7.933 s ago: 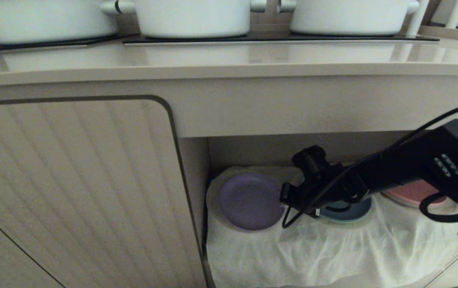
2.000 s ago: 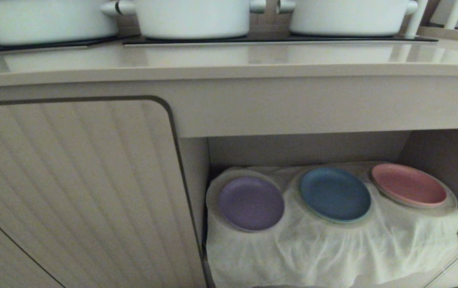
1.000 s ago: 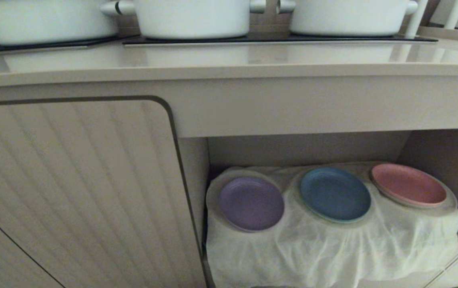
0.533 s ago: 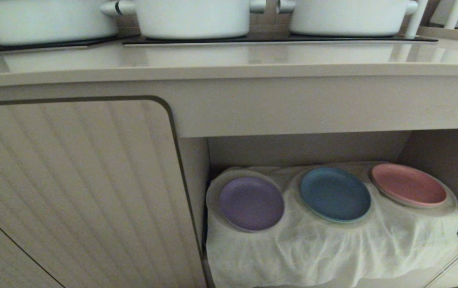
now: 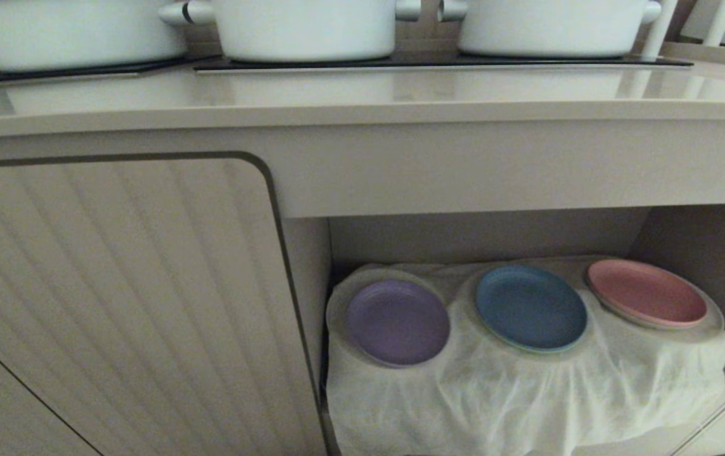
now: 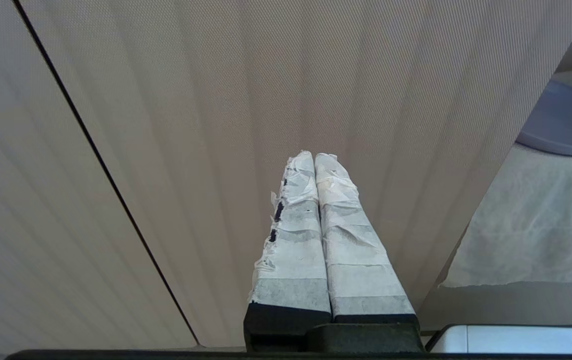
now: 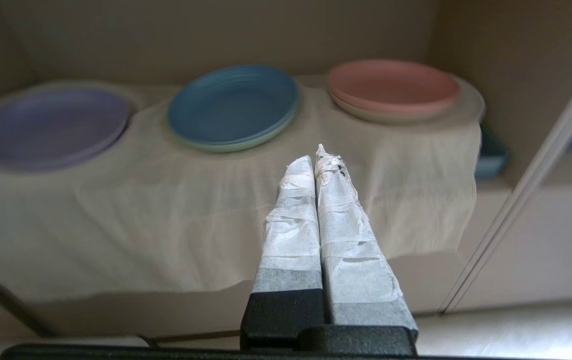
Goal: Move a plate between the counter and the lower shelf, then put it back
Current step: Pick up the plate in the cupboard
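Lavender plate (image 5: 398, 322) on the lower shelf's (image 5: 489, 237) cloth (image 5: 514, 392), left of the blue plate (image 5: 530, 307); right claw (image 7: 315, 159) and left claw (image 6: 314, 159) pressed together, empty (apparently parked clear of it).

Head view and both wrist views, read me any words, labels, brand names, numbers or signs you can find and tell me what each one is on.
None: no readable text in any view.
White pots, counter, ribbed cabinet door: plain.
Purple plate, blue plate, pink plate, white cloth: unmarked.
Taped left gripper and right gripper: only scuffs, no lettering.
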